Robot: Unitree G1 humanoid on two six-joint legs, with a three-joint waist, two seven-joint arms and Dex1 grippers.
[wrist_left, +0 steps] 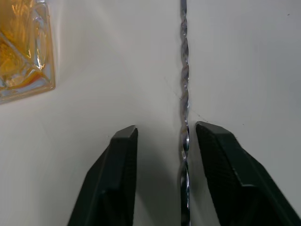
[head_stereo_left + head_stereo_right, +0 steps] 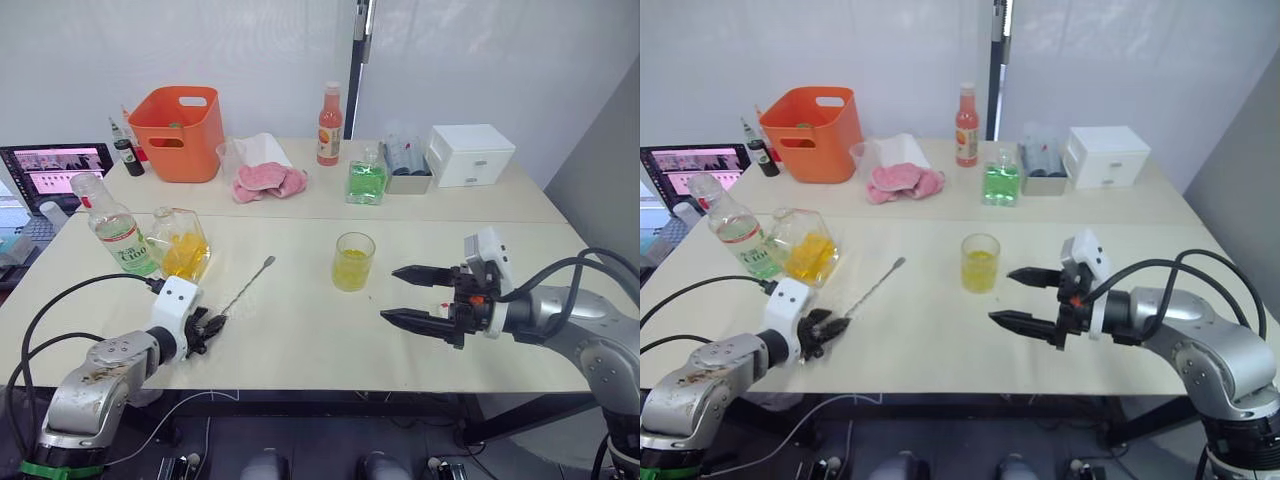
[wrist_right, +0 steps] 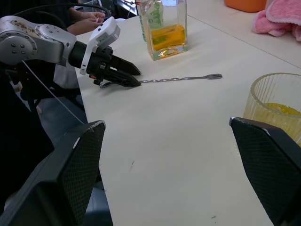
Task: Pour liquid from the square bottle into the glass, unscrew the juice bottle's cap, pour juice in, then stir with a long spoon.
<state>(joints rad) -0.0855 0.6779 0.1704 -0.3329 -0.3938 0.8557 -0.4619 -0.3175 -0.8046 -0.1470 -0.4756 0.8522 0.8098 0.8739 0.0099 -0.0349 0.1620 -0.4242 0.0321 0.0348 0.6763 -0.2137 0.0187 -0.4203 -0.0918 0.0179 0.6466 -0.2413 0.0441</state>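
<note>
The left gripper (image 1: pixel 162 141) straddled the long spoon (image 2: pixel 246 284), flat on the table (image 2: pixel 300 340) beside the glass (image 2: pixel 353 261), jaws parted and gripping nothing; the right gripper (image 2: pixel 410 295) gaped empty; closing might skid the thin handle away.

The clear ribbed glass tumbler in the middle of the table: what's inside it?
The clear ribbed glass tumbler holds yellow translucent liquid filling roughly its lower two-thirds. Nothing else shows inside; the long thin silver spoon lies on the table, apart from it.
</note>
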